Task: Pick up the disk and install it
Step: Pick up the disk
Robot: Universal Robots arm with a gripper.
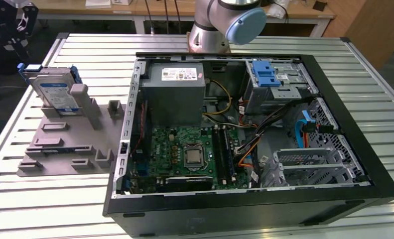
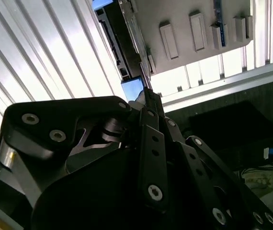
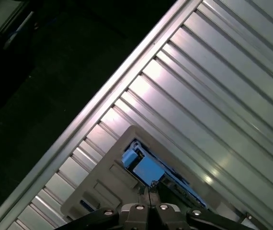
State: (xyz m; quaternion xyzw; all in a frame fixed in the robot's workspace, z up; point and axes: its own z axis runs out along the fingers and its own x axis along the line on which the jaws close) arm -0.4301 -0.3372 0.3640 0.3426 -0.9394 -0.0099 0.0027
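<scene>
The disk (image 1: 51,92) is a silver drive with a white-and-blue label in a blue carrier. It stands on edge in a grey slotted stand (image 1: 64,149) at the exterior view's left, beside the open computer case (image 1: 329,89). My gripper (image 1: 16,40) hangs above and just beyond the disk, near the table's far corner, clear of it. In both wrist views its black fingers meet at a narrow tip, shut with nothing between them (image 2: 146,88) (image 3: 148,194). Past the tip lie the carrier's blue corner (image 3: 143,167) (image 2: 132,88) and the stand (image 3: 103,189) (image 2: 194,28).
Inside the case are a grey power-supply box (image 1: 177,92), a green motherboard (image 1: 187,152), loose cables and a drive bay with a blue latch (image 1: 270,74). The arm's base (image 1: 216,25) rises behind the case. The slatted metal table (image 1: 44,199) ends just beyond the stand.
</scene>
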